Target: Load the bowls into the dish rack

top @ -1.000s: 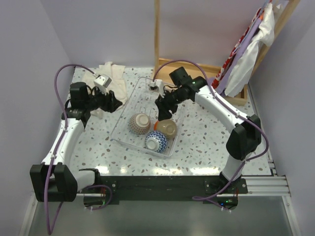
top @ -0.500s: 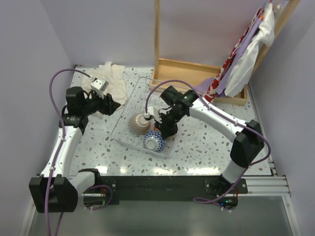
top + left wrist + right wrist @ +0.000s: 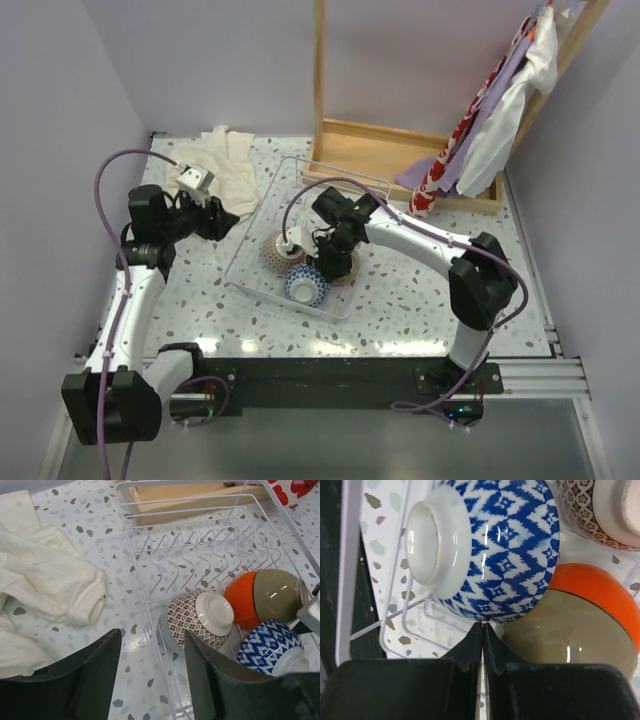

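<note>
The right pincer (image 3: 482,628), shut tight on nothing, sits with its tips in the gap between the blue-patterned bowl (image 3: 505,555) and the tan bowl (image 3: 570,640) (orange behind it, perhaps a second bowl nested). Both lie on their sides in the dish rack (image 3: 349,570), a brown-patterned bowl (image 3: 200,620) just beside them. The left pincer (image 3: 152,640), jaws apart and empty, hovers over the speckled surface (image 3: 100,515) outside the rack, near a white cloth (image 3: 45,580).
</note>
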Controlling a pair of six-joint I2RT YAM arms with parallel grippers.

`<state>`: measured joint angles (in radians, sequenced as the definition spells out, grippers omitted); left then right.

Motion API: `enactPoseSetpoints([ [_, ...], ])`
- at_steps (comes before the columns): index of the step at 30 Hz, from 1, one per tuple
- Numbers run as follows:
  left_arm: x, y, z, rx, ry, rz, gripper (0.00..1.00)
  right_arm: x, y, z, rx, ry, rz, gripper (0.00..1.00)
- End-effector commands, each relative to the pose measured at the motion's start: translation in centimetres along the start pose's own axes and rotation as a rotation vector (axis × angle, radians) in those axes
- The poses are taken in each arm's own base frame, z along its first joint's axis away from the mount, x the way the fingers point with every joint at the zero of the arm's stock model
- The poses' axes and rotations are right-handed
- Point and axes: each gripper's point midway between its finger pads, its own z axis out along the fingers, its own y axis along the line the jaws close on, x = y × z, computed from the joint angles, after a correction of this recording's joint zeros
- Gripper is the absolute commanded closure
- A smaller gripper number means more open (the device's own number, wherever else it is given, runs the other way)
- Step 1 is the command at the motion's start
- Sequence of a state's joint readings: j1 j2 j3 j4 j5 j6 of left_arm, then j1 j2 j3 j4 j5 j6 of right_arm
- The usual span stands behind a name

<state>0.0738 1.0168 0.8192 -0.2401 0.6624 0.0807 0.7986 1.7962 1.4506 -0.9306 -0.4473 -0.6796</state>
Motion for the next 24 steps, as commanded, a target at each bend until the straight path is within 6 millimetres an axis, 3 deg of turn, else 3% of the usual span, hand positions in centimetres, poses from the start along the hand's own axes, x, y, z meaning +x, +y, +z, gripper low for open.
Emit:
enactPoseSetpoints([
  [1, -0.3, 0.1, -0.8, -0.008, -0.025, -0.010, 0.42, -0.3, -1.5, 0.9, 0.066, 0.009, -0.012, 0.97],
  [15, 0.2, 0.5, -1.2, -0.022, -0.040, -0.040, 0.42, -0.4, -3.2, 1.3, 0.136, 0.028, 0.008, 0.96],
  [21, 0.2, 0.6, -1.1, -0.020, -0.037, -0.043, 0.42, -1.3, -2.8, 2.6, 0.115, 0.029, 0.018, 0.95],
  [24, 0.3, 0.6, -1.1, -0.019, -0.034, -0.043, 0.42, -0.9, -2.5, 3.7, 0.106, 0.067, 0.011, 0.95],
])
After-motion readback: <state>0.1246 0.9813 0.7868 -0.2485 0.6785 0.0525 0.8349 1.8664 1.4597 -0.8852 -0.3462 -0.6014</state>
